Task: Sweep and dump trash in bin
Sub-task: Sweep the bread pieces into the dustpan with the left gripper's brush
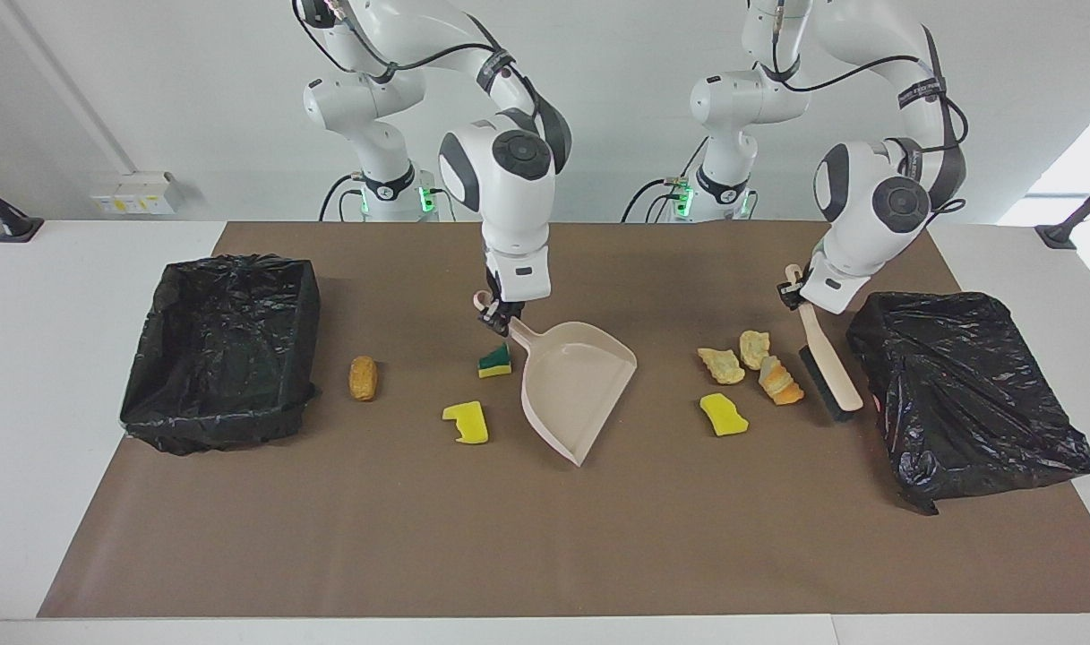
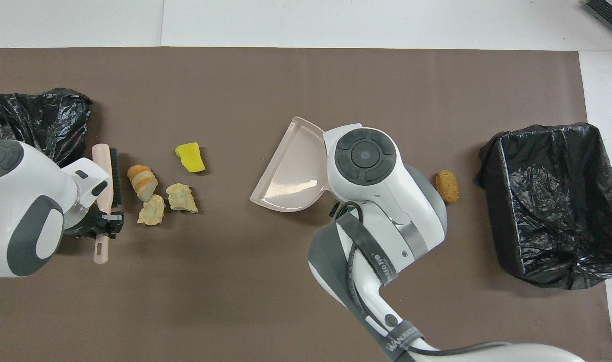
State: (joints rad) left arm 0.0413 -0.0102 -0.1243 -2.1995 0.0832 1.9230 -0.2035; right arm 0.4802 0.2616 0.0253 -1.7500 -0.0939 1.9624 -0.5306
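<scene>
Plainly, the worktop (image 1: 545, 555) wears a matte brown mat, with a crinkled black plastic-lined bin (image 1: 222, 349) at each end to take the dumped load. The right pincer (image 1: 500, 313) clamps the handle of the smooth beige plastic dustpan (image 1: 576, 385), its mouth angled toward the left arm's end; the left pincer (image 1: 791, 291) grips the beige black-bristled brush (image 1: 831, 372) beside the trash (image 1: 746, 372): spongy yellow chunks, crusty tan pieces lying unswept.

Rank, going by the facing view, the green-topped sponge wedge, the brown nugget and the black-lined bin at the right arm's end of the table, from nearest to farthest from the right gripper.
1. Green-topped sponge wedge, just below the right gripper, beside the dustpan.
2. Brown nugget, toward the right arm's end.
3. Bin, at that end of the table.
</scene>
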